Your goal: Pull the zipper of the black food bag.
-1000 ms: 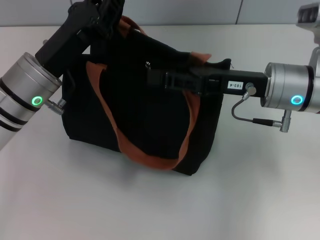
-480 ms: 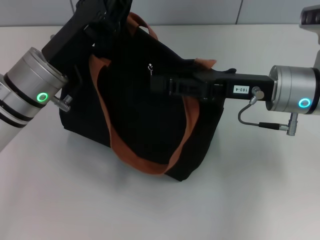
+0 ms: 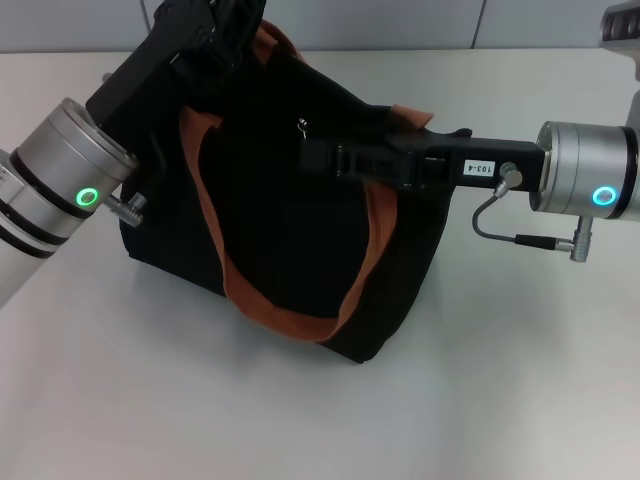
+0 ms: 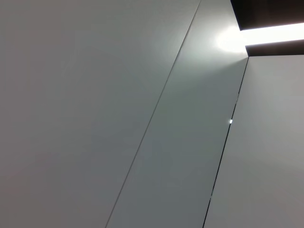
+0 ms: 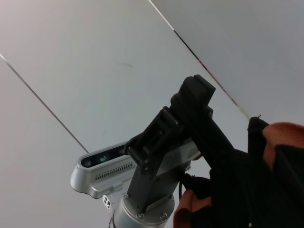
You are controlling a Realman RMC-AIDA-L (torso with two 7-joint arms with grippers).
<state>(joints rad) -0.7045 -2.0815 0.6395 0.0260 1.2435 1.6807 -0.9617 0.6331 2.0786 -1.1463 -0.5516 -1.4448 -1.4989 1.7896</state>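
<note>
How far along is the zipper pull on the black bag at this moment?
Both arms are at the black food bag: the left gripper at its far top corner, the right gripper over the top, just below the zipper. No grasp on the tab is visible; whether any zip line has been drawn cannot be told.

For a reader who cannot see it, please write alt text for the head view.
A black food bag with rust-orange handles stands on a white table. The left gripper is at the bag's far left top corner, while the right gripper reaches across the top, near the small silver zipper.
</note>
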